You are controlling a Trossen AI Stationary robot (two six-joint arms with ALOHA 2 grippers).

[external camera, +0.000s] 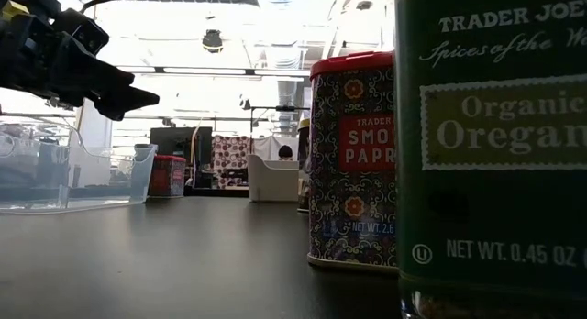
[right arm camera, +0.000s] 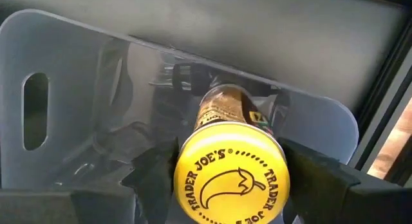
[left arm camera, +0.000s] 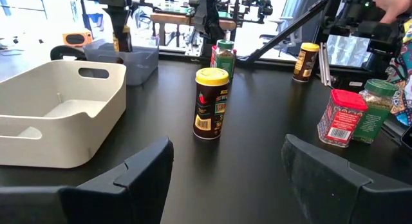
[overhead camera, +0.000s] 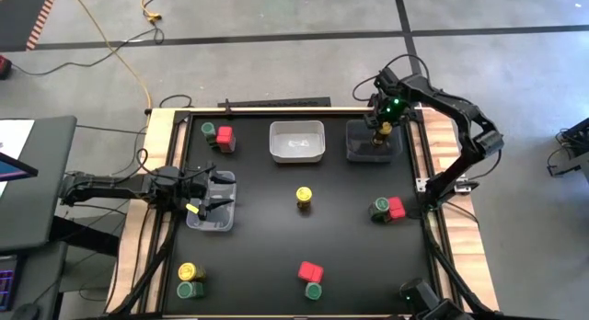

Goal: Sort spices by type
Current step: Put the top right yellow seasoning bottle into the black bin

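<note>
Inside the clear tray point(right arm camera: 58, 76) at the table's far right, a yellow-lidded jar point(right arm camera: 230, 169) stands between the right gripper point(right arm camera: 232, 185) fingers, which flank the lid; whether they still grip cannot be told. Risk, as judged: lifting before the fingers clear could drag or topple the jar. Left gripper point(left arm camera: 225, 179) waits open, empty.

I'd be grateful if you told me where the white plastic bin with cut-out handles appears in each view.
High view: white plastic bin at the far edge, centre.
Low view: small, far behind, left of the tin.
Left wrist view: large, at the left.
Right wrist view: not in it.
Shared landmark: red square paprika tin.
</note>
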